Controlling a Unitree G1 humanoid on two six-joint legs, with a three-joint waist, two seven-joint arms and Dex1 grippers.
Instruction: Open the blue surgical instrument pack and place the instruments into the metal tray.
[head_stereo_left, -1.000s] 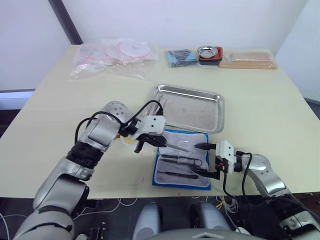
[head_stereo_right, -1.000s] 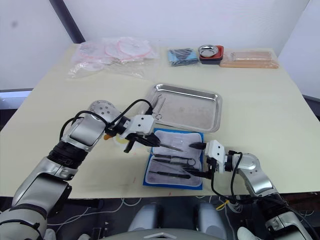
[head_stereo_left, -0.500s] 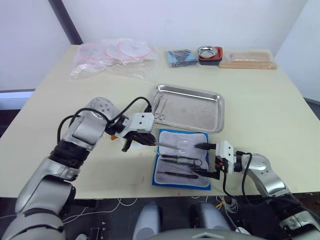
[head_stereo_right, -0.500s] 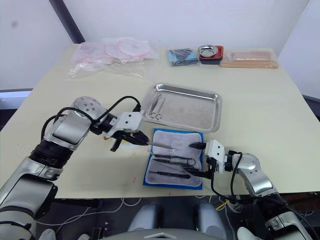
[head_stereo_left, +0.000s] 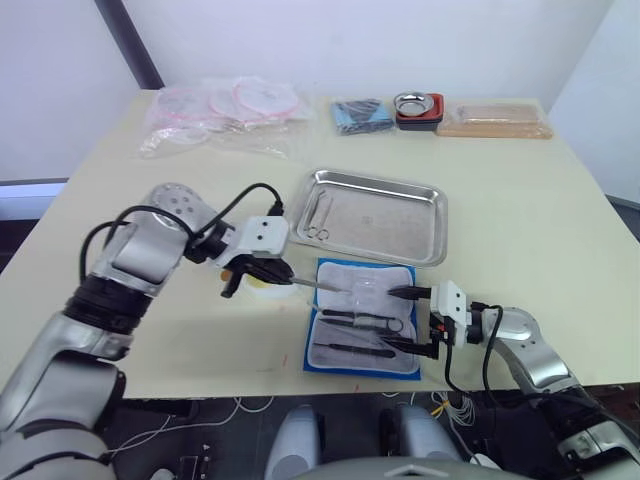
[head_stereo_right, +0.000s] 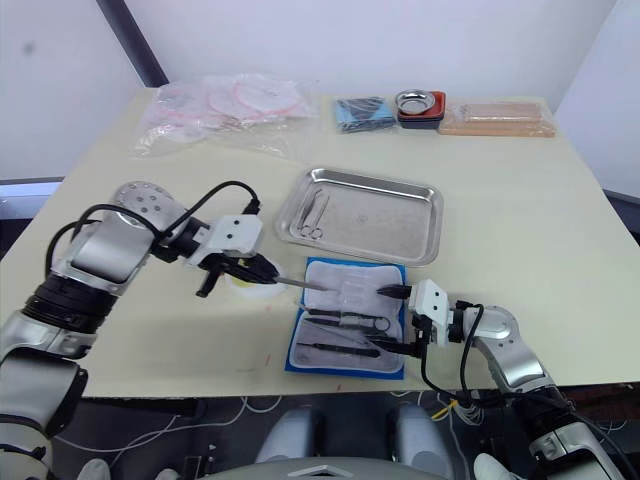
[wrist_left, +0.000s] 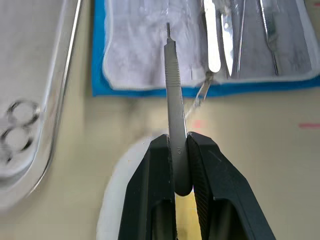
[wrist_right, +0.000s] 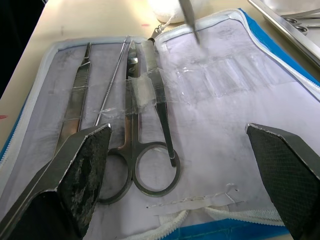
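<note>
The blue surgical instrument pack lies open on the table, pale lining up, just in front of the metal tray. Scissors, tweezers and a thin probe remain strapped in the pack. My left gripper is shut on a slim straight metal handle, held low over the table at the pack's left corner, its tip pointing at the pack. One ring-handled instrument lies in the tray's left end. At the pack's right edge, my right gripper stands open, its fingers spread wide.
A white and yellow round thing sits under my left gripper. Along the table's far edge lie clear plastic bags, a darker blue bundle, a small metal bowl in a red holder and a tan flat box.
My left gripper has drawn back to the left with the slim handle, from over the pack's top to its left corner. The right gripper has not moved.
</note>
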